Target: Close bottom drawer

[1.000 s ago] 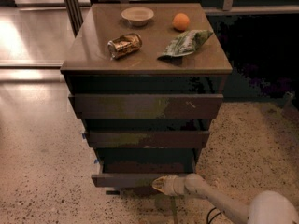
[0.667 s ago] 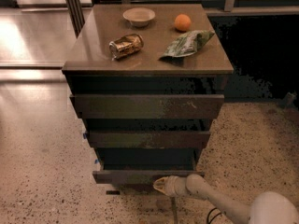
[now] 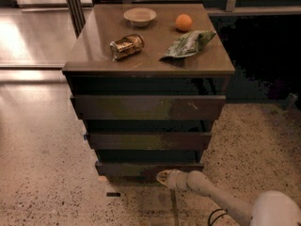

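The bottom drawer (image 3: 136, 169) is the lowest, narrowest dark brown front of the three-drawer cabinet (image 3: 148, 69). It stands out only slightly from the cabinet, and its inside is partly visible. My gripper (image 3: 164, 177) is at the end of a white arm that comes in from the lower right. Its tip touches the drawer front right of the middle, just above the floor.
On the cabinet top lie a white bowl (image 3: 139, 16), an orange (image 3: 184, 22), a crushed can (image 3: 126, 46) and a green chip bag (image 3: 189, 44). The middle drawer (image 3: 148, 140) and top drawer (image 3: 148, 107) stand above. Speckled floor lies around; a dark area lies to the right.
The bottom drawer front has moved back toward the cabinet, and my gripper has followed it inward. The camera view has not shifted.
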Controlling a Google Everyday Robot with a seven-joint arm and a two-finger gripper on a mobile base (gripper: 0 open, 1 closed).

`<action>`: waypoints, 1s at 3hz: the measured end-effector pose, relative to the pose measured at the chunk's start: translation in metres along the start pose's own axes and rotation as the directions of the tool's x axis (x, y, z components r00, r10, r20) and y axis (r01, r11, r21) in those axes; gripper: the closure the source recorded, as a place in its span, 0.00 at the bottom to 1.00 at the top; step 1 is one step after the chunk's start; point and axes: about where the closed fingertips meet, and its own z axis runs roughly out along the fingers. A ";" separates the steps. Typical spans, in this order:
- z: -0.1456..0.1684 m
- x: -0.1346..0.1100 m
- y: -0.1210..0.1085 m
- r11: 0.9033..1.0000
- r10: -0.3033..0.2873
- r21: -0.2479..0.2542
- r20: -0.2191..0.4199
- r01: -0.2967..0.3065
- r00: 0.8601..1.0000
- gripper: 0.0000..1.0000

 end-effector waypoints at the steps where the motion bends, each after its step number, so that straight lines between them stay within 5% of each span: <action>1: 0.004 -0.001 -0.017 0.999 -0.039 0.015 -0.010 0.039 0.999 1.00; 3: 0.003 -0.014 -0.078 0.981 -0.144 0.125 -0.032 0.147 0.989 1.00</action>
